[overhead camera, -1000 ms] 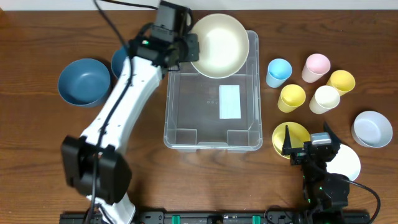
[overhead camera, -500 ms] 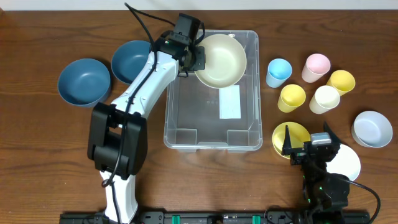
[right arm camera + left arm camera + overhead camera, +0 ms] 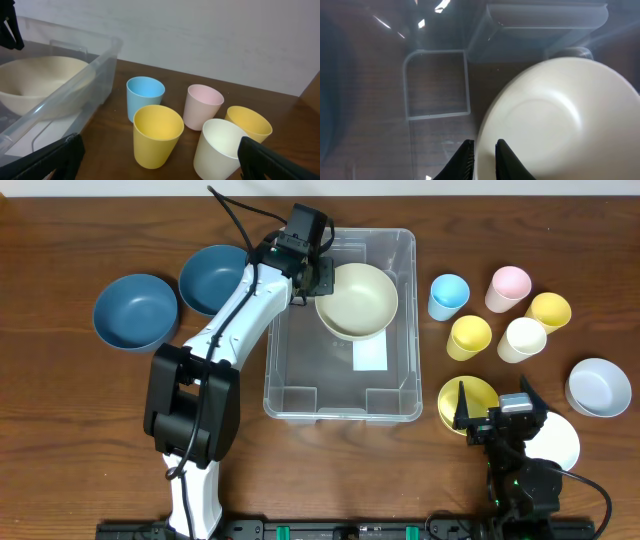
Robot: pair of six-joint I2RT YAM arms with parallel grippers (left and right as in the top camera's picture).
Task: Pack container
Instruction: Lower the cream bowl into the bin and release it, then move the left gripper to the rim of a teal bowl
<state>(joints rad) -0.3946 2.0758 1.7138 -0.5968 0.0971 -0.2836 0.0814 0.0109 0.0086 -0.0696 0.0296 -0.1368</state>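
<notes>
The container [image 3: 300, 370], a clear plastic rectangular bin with rounded corners, sat mid-frame on the wooden tabletop [image 3: 60, 430]. A smooth, round cream bowl [image 3: 357, 300] lay inside. The left pincer [image 3: 318, 277] straddled its rim; whether it was pinching was unclear. The right pincer [image 3: 495, 402] stood spread.

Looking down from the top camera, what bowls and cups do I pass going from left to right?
Dark blue bowl → second dark blue bowl → cream bowl inside the container → light blue cup → yellow cup → pink cup → white cup → second yellow cup → pale blue bowl.
</notes>
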